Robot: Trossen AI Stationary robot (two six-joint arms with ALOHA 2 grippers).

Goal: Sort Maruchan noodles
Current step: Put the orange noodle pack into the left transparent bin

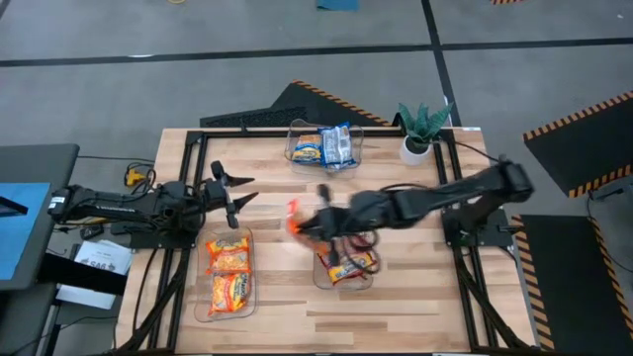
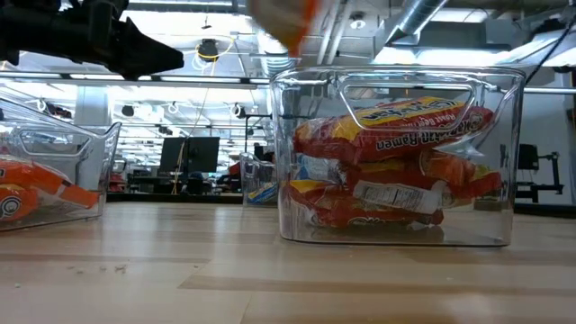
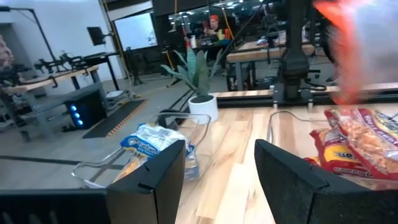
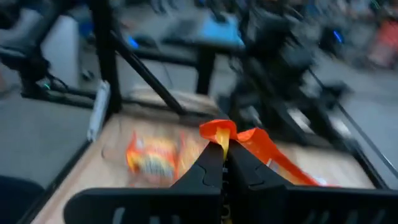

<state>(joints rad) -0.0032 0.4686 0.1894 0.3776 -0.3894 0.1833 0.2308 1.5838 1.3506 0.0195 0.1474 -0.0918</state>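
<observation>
My right gripper (image 1: 309, 223) hangs over the table's middle, shut on an orange Maruchan packet (image 1: 294, 215), which shows blurred in the low view (image 2: 288, 22) and in the left wrist view (image 3: 356, 50). My left gripper (image 1: 235, 193) waits open near the table's left side, holding nothing (image 3: 217, 155). Orange packets (image 1: 228, 274) lie in the near-left clear bin. Red-brown packets (image 1: 348, 265) are piled in the middle bin (image 2: 396, 153). Blue packets (image 1: 326, 145) sit in the far bin (image 3: 149, 146). My right gripper (image 4: 224, 152) pinches the orange packet by a crumpled edge (image 4: 219, 132) between its two fingers. The packet is lifted clear of the table, and the rest of it (image 4: 267, 152) trails off to one side of the fingers.
A potted plant (image 1: 420, 129) stands at the table's far right corner. The three clear bins stand at the far middle (image 1: 297, 158), near left (image 1: 203, 297) and near middle (image 1: 321, 282). Bare wood lies along the near edge and near right (image 1: 435, 297).
</observation>
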